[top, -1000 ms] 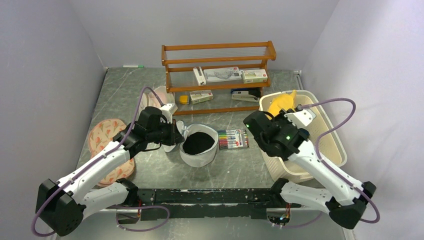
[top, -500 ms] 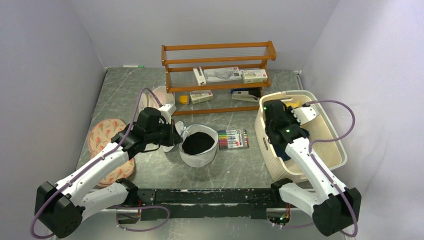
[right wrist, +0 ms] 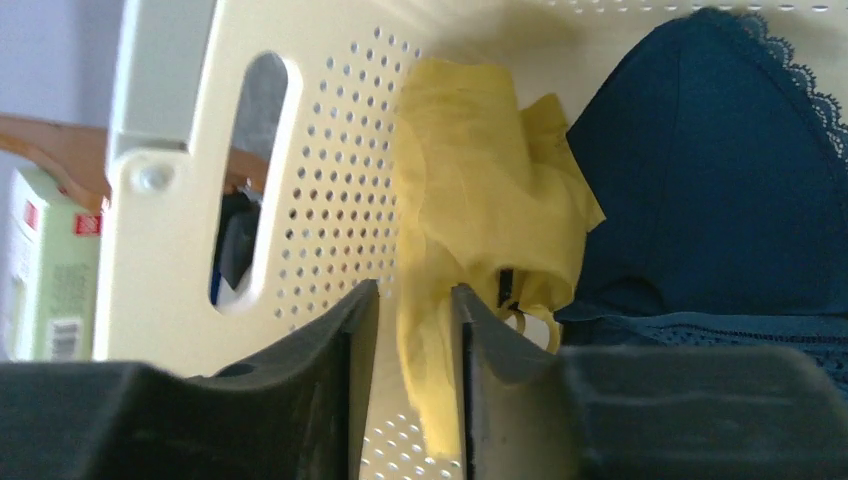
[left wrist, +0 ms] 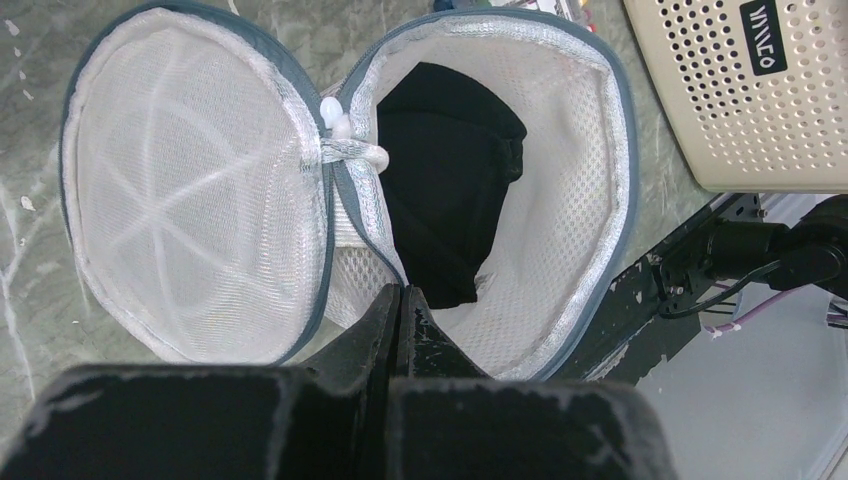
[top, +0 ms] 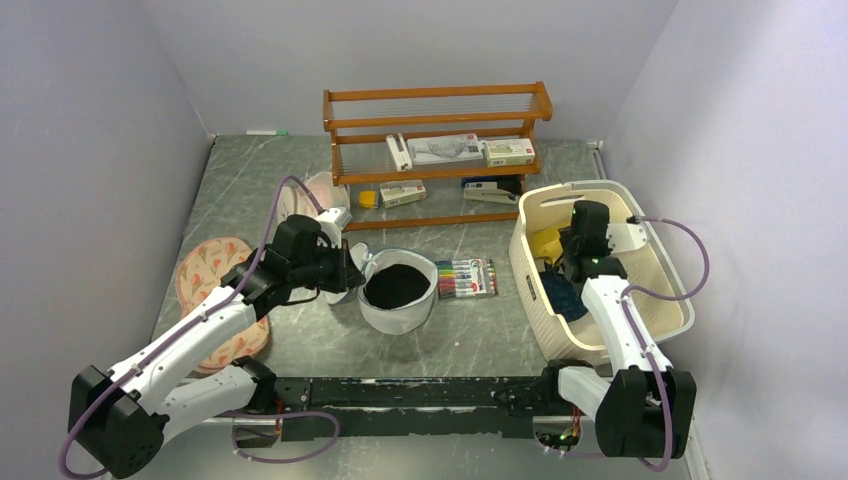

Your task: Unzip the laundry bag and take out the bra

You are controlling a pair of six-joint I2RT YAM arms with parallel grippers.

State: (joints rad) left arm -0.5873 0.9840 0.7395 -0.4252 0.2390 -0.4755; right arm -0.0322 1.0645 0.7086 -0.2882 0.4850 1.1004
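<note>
**Bra lowered into basket**

Top: right gripper [top: 566, 247], above the basket [top: 660, 322] a second ago, now inside it with the bra [top: 545, 243].
Left wrist: left gripper [left wrist: 400, 300] closed on laundry bag [left wrist: 560, 180] rim, unzipped.
Right wrist: fingers narrowly parted around yellow cloth; release likely next

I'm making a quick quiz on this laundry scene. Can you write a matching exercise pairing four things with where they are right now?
Things:
1. laundry bag
2. bra
3. marker set
4. dark blue cloth

Places:
A. in the basket, against its perforated wall
B. on the table, unzipped, between the arms
C. in the basket, beside the yellow garment
D. on the table, between bag and basket

Pairs: 1-B, 2-A, 3-D, 4-C
</note>
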